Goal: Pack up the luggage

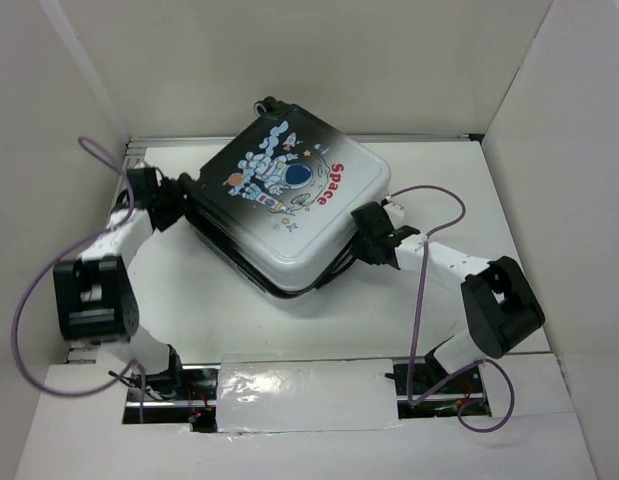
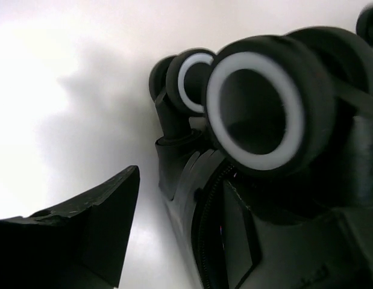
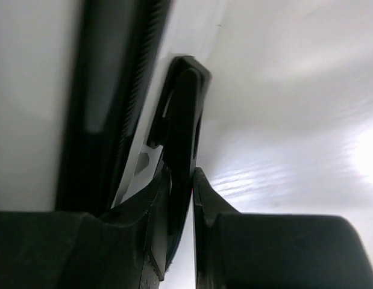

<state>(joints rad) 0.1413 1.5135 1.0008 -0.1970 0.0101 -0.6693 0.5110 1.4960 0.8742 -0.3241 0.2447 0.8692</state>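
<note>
Lying closed and skewed near the middle of the white surface (image 1: 469, 180): small hard-shell suitcase (image 1: 289, 200), white fading to black, cartoon astronaut and red "Space" facing up. Only one pair of its black wheels (image 1: 269, 103) seen from above, peeking past the far corner; nothing of the inside visible.

Left end effector (image 1: 184, 200): pressed up to the suitcase's dark left end, jaws apart. In the left wrist view, only one black finger (image 2: 84, 229) clear, at lower left, with a strip of white surface between it and the shell. Other finger lost in the dark mass at right. White-ringed wheels (image 2: 258, 108) filling most of that view, cut off at the right edge.

Right end effector (image 1: 367, 232): at the suitcase's right edge, pinched together on a slim black zipper pull (image 3: 186, 108). Fingertips nearly meeting around it in the wrist view. Beside it a dark toothed zip line (image 3: 138, 72), blurred. Slider itself hard to make out.
</note>
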